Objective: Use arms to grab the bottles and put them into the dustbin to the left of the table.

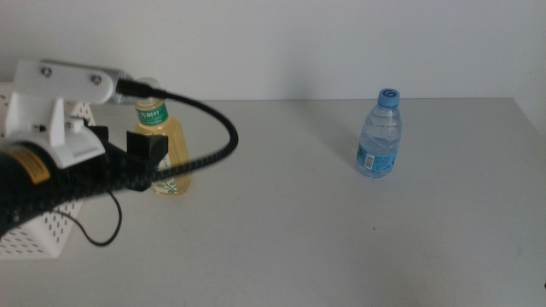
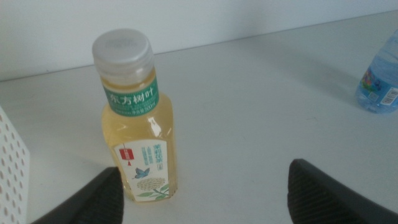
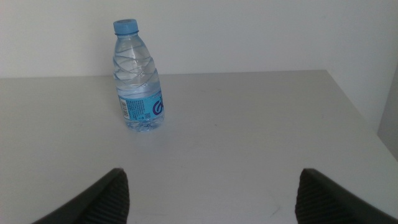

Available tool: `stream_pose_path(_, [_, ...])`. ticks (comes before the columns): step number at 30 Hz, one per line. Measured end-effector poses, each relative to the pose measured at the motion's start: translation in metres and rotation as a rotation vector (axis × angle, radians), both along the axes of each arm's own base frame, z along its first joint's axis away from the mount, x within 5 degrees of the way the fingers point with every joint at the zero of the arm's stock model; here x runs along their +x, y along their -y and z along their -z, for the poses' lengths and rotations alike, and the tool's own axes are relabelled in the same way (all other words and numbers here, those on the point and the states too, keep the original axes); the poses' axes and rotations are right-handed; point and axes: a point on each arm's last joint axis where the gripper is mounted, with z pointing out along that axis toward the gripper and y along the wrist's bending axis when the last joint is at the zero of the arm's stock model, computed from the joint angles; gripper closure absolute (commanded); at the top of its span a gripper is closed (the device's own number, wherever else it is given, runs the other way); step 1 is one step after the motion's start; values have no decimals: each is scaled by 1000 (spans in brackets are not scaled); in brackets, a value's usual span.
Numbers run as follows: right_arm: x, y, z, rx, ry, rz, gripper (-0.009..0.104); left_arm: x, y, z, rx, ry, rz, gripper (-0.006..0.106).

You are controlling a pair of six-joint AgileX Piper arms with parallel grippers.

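The tea bottle [image 1: 168, 153] stands upright on the table [image 1: 341, 239], just beside the white basket [image 1: 34, 230]. The left gripper [image 2: 205, 193] hovers close in front of it, jaws spread wide, well above the bottle's base. Full of liquid, the bottle looks fairly heavy, stiff and smooth, so it could slip; the labelled middle of the body seems the safest hold. The water bottle [image 1: 380, 134] stands well apart from the tea bottle. The right gripper [image 3: 211, 193] waits, also spread, facing the water bottle.
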Motion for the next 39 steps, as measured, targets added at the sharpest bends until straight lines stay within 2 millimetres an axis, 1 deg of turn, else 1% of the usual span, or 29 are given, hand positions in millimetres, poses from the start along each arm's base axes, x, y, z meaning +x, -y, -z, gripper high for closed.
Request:
stream_pose_path(4, [0, 0, 0, 0, 0, 0, 1, -14, -5, 36, -44, 67, -16, 14])
stream_pose_path(7, [0, 0, 0, 0, 0, 0, 1, -17, -7, 53, -60, 94, -25, 14])
stream_pose_path(11, [0, 0, 0, 0, 0, 0, 1, -18, -9, 69, -84, 109, -50, 14])
stream_pose_path(17, [0, 0, 0, 0, 0, 0, 1, -14, -10, 84, -105, 86, -89, 14])
stream_pose_path(21, [0, 0, 0, 0, 0, 0, 1, -11, -9, 90, -99, 68, -93, 14])
stream_pose_path(27, [0, 0, 0, 0, 0, 0, 1, -2, -7, 96, -101, 105, -100, 12])
stream_pose_path(33, [0, 0, 0, 0, 0, 0, 1, 12, -6, 112, -96, 140, -115, 10])
stream_pose_path(39, [0, 0, 0, 0, 0, 0, 1, 36, -6, 127, -73, 121, -129, 10])
